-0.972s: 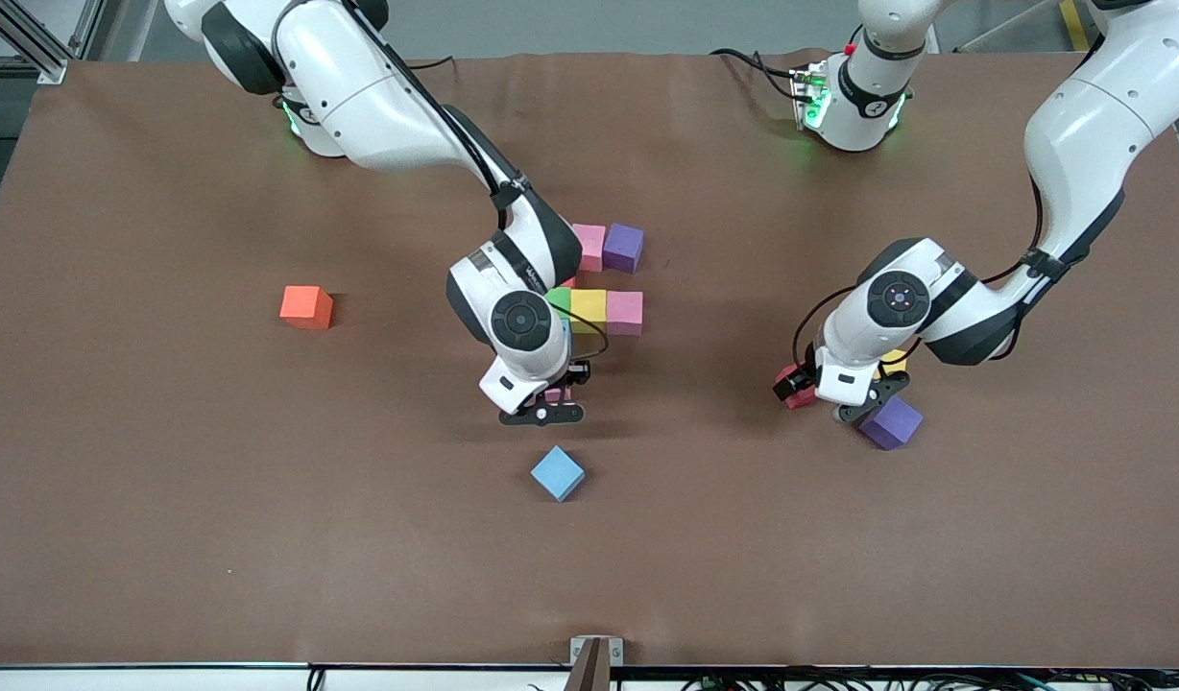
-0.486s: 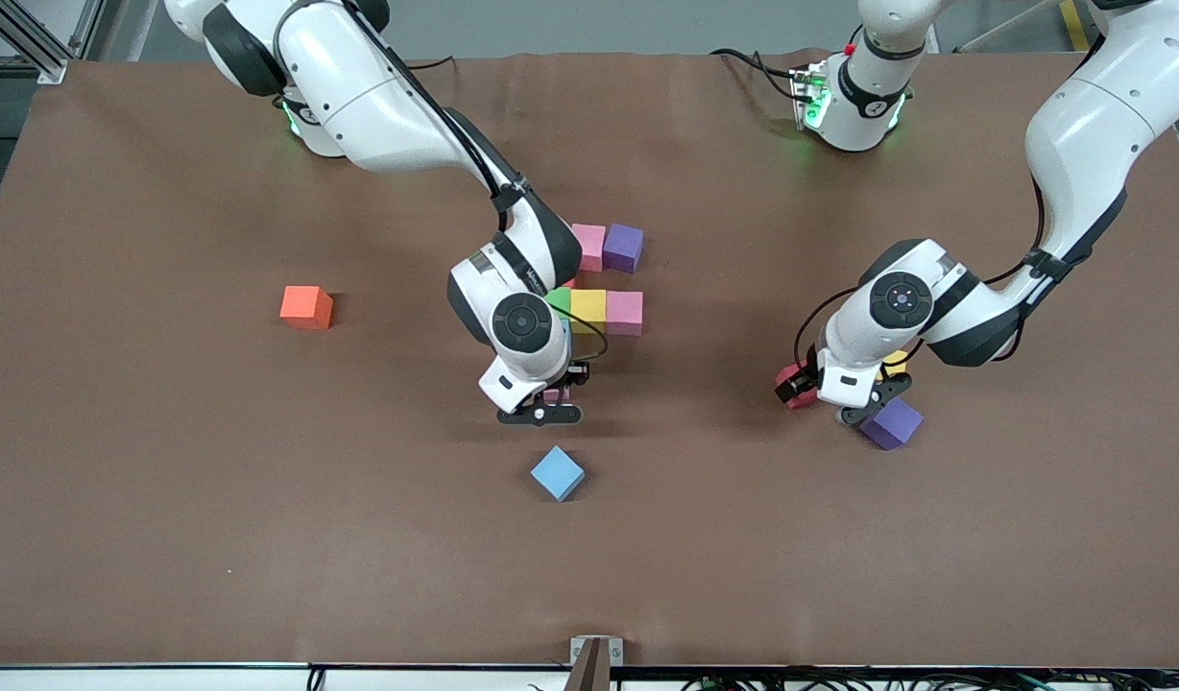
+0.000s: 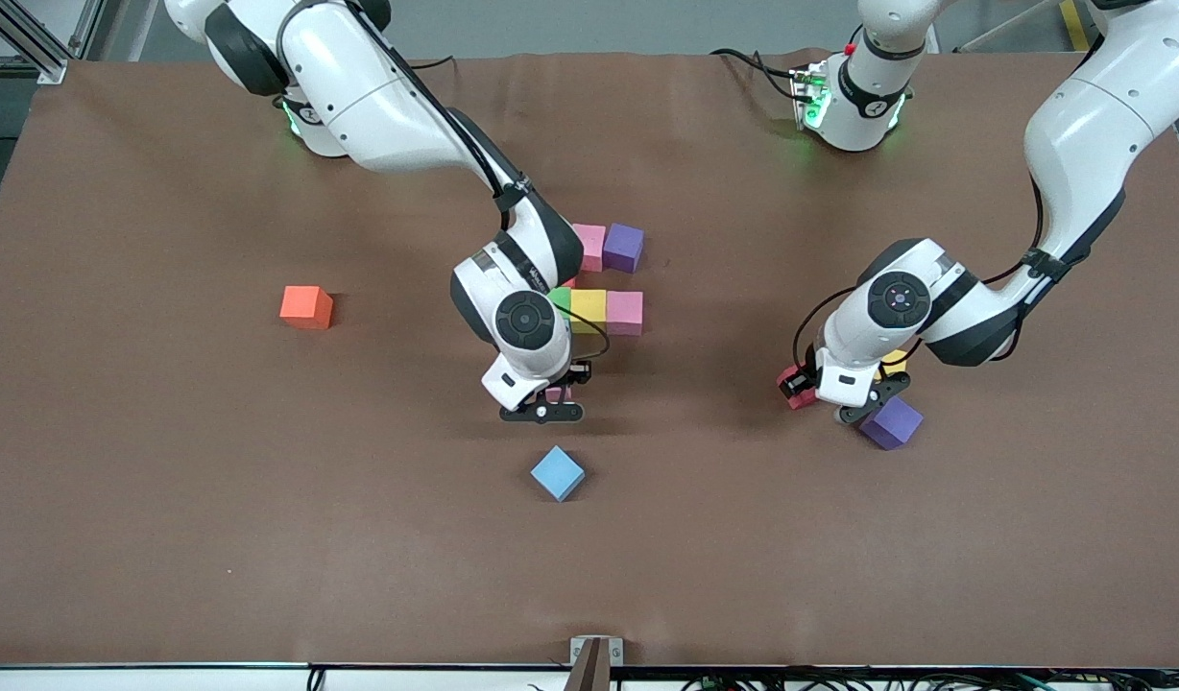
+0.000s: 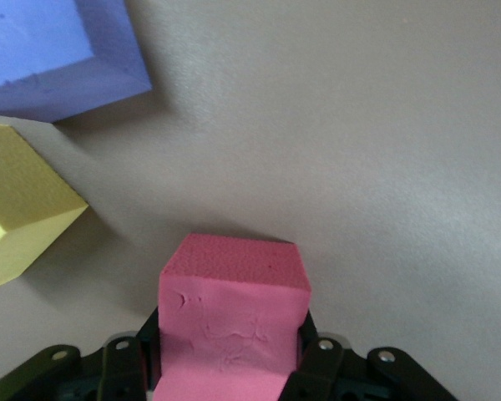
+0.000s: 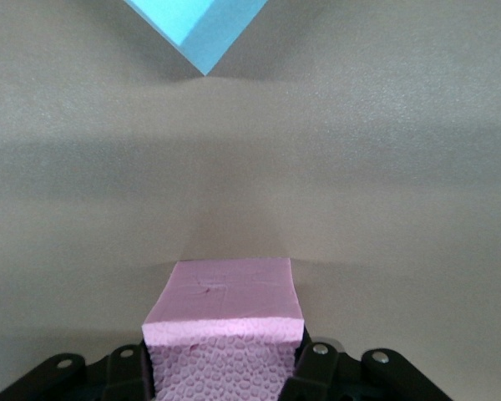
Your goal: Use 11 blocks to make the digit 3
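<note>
Blocks like these look like soft, light foam, so a gentle squeeze on two flat sides should be enough. Their skin looks rough, not slippery, but a hard pinch could dent them.

The left gripper (image 3: 860, 408) is down low near the left arm's end of the table. In its wrist view a red block (image 4: 231, 322) sits right between its fingers, which press against the block's two sides, so it has hold of that block. From the front only a bit of red (image 3: 792, 386) shows beside the hand. A purple block (image 3: 892, 422) and a yellow block (image 3: 895, 361) lie just beside it, not touching the held one as far as I can see.

The right gripper (image 3: 543, 407) is near the middle of the table. It is closed on a pink block (image 5: 225, 330), gripping it by two flat sides. The block looks very close to the table, but I cannot tell if it touches. A blue block (image 3: 558, 472) lies alone, nearer the front camera than this gripper.

The started 3 (image 3: 599, 278) is partly hidden by the right arm. I can see pink, purple, green, yellow and pink cubes there. An orange cube (image 3: 306, 306) sits well apart, toward the right arm's end.
</note>
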`<control>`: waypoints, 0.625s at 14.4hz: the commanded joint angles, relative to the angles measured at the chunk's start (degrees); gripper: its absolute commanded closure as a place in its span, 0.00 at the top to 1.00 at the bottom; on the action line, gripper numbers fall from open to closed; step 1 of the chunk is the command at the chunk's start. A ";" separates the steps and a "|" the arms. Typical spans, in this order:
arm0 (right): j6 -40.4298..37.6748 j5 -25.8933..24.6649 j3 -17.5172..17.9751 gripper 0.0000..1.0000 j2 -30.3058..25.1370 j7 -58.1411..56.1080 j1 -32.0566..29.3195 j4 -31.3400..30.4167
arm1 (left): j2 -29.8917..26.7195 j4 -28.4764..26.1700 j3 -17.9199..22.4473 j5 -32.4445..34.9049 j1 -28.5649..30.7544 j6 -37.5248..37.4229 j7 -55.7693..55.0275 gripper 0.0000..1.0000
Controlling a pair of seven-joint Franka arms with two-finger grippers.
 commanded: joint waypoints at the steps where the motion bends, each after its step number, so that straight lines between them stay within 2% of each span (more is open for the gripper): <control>1: 1.22 -0.18 -0.43 0.01 -0.57 1.29 0.83 -1.59 | -0.57 4.36 0.09 -1.52 -4.17 -4.67 -8.22 0.24; 7: 0.60 -0.18 -0.43 0.01 -0.75 1.38 0.75 -1.68 | -0.04 11.84 0.35 -5.04 -12.69 -5.83 -29.93 0.24; 9: 0.60 -0.18 -0.43 0.01 -0.84 1.38 0.75 -1.68 | 0.05 13.86 1.75 -5.13 -16.38 -5.83 -39.59 0.24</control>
